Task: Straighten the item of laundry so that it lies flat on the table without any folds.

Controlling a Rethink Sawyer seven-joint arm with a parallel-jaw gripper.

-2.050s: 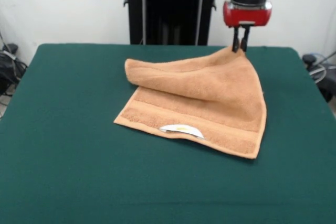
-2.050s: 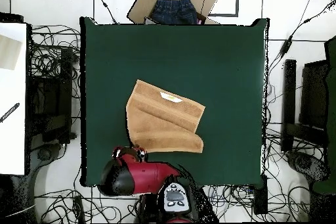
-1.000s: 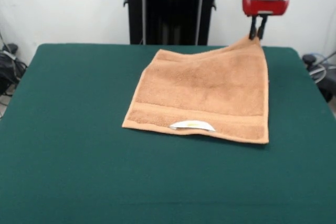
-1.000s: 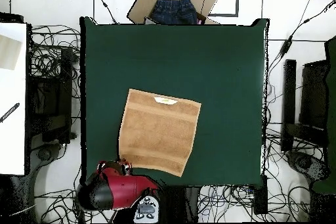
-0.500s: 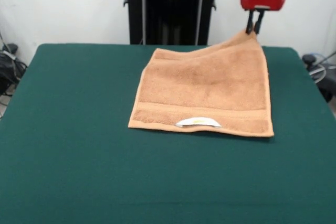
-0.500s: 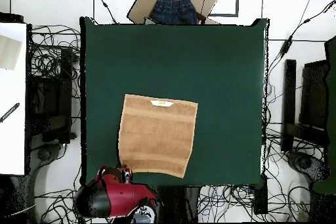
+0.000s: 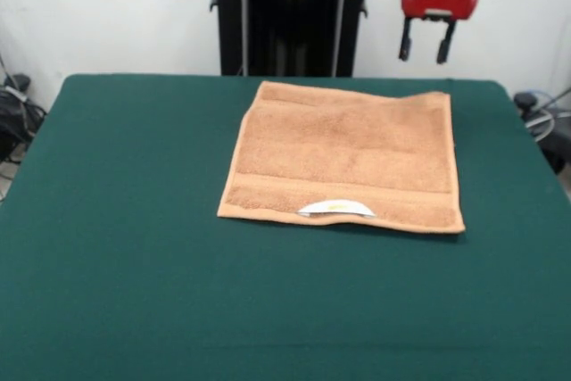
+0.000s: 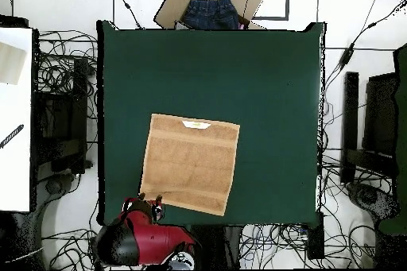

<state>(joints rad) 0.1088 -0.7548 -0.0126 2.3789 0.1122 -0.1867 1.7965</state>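
Above the table's [image 7: 134,292] far right edge, gripper [image 7: 424,53] hangs empty, jaws spread wide. Towel [image 7: 348,153] lies flat on the green cloth, far-right of centre, label [image 7: 335,208] on its near edge. Judged step: release and clear. Best done by rising straight up, so nothing snags the far right corner [image 7: 443,95], which sits just below the jaws, apart from them.

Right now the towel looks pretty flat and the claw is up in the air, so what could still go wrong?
The gripper hangs open just above the towel and its far corner; if it dips again, it might snag that corner and rumple it. The towel lies close to the table edge on the robot's side, so a tug that way could drag it over. The near edge by the white label looks slightly lifted, so a small fold may remain.
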